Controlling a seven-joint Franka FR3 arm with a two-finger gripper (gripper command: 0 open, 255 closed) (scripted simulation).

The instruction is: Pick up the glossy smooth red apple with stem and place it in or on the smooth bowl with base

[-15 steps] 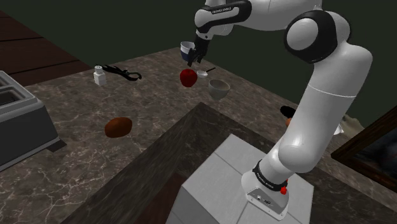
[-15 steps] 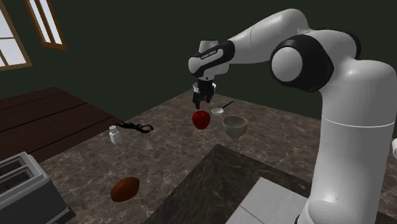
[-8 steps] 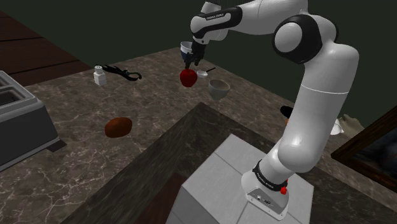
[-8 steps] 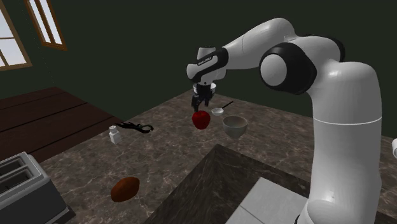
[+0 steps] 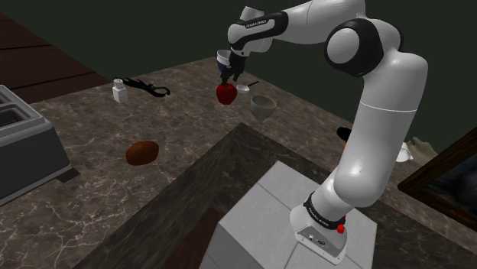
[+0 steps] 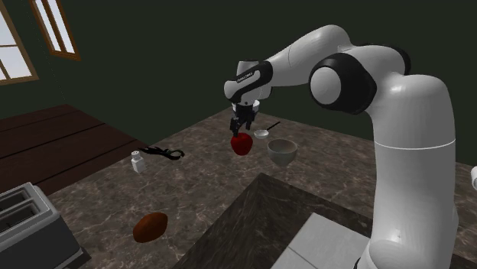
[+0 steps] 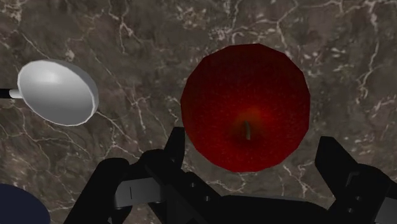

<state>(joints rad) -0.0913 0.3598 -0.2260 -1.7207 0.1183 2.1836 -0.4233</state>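
the apple (image 7: 245, 95) was a deep glossy red, round and faintly faceted, with a short stem in its top dimple. it sat on the dark veined counter (image 5: 99, 134) near the pale bowl (image 5: 262, 106). the gripper (image 7: 251, 145) hung over it, fingers apart on either side, not clasping it.

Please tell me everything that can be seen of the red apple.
The apple is dark red, round and glossy, with a short stem standing in a shallow dimple on top. It sits upright on the dark veined counter, a little apart from the pale bowl and a white spoon. The gripper hangs just above it, open, with one finger on each side. I cannot tell whether the fingers touch its skin.
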